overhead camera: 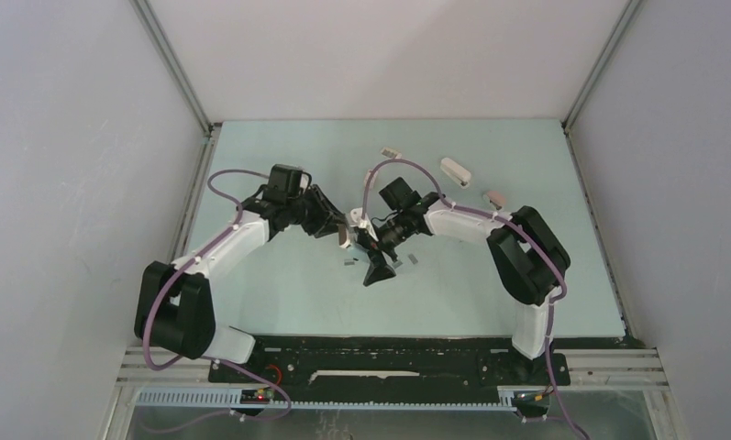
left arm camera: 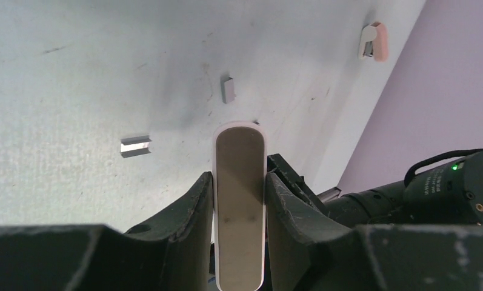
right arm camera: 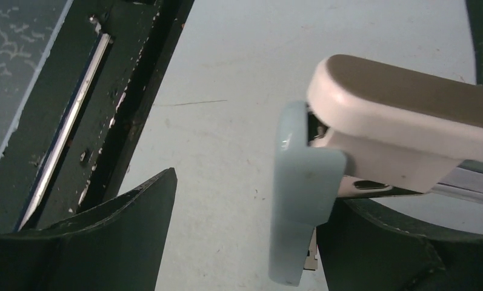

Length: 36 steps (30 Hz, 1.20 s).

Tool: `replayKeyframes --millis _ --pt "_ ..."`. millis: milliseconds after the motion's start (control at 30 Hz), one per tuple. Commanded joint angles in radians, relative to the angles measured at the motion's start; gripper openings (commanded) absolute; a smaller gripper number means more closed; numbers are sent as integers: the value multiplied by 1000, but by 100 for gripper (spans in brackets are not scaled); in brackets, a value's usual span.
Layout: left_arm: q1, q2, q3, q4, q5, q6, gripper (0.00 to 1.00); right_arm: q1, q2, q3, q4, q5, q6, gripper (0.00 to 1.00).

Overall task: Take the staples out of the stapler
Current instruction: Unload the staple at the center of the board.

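Top view and 2 wrist views. The left gripper (left arm camera: 239,179) is clamped on the stapler (left arm camera: 240,151), 1 finger on each long side, and holds it above the table (overhead camera: 279,293) near the centre. The right gripper (right arm camera: 257,194) meets it from 4 o'clock with its jaws spread wide. The stapler's pale blue end piece (right arm camera: 299,188) hangs between those jaws, close beside the right-hand finger (right arm camera: 378,248) (contact cannot be judged). 3 short silvery strips of staples (left arm camera: 136,146) lie loose on the table, 2 of them close together. In the top view 1 strip is at 9 o'clock of the right gripper and the other 2 strips at about 3 o'clock. A white stapler (overhead camera: 455,170) and a pink stapler (overhead camera: 494,196) lie apart at about 1 to 2 o'clock of the held one.
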Motion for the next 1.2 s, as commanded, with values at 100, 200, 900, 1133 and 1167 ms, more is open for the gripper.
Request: replayKeyframes --millis 100,200,900,1133,1167 --pt "13 -24 -36 114 97 91 0 -25 -20 16 86 9 190 88" --pt "14 -39 -84 238 229 116 0 -84 -49 25 78 29 197 91" --pt "14 -295 -273 332 140 412 0 -365 -79 243 205 282 386 100" --pt "14 -412 -395 434 -4 511 0 -269 90 229 755 890 528 100" --pt "14 -425 -407 439 -18 517 0 -252 111 221 828 968 505 100"
